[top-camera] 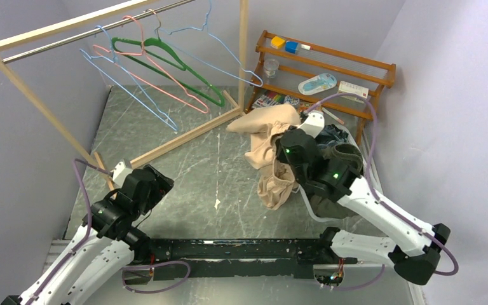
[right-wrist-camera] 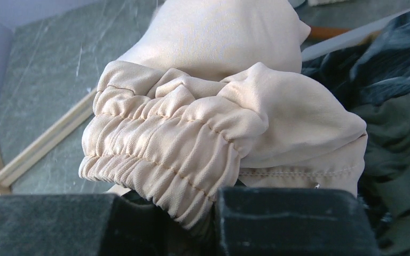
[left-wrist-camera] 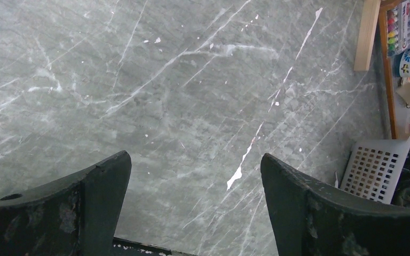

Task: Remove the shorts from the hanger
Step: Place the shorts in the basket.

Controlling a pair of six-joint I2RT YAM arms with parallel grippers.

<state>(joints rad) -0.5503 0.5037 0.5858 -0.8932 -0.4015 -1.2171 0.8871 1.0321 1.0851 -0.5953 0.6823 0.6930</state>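
Top view first: the clothes rack (top-camera: 13, 70) stands at the back left, and its wire and plastic hangers (top-camera: 165, 60) carry no cloth that I can see. So the shorts are off them and down at the right side of the table (top-camera: 197, 165). There the light beige shorts (top-camera: 270, 143) hang in a loose bundle from the right claw (top-camera: 279, 152), just beside the olive green shorts (top-camera: 346, 152) and the dark navy shorts (top-camera: 333, 135), which are heaped below the wooden shelf (top-camera: 330, 57). The left claw (top-camera: 147, 183) hovers well apart, over bare table on the left. Over to the left wrist: its fingers are spread wide with nothing between them, only marbled grey surface below and a white laundry basket (left-wrist-camera: 373, 170) at the right edge. Now the right wrist: the claw is clenched on the gathered elastic waistband of the beige pair, and the fabric puffs up over the fingers in soft folds. This cloth looks light, limp and a little slick, so it will sag and slide rather than hold any shape. The ruched waistband is the thickest, grippiest part and looks like the right place to pinch. The risk, I'd say, is a trailing leg catching on the pile.
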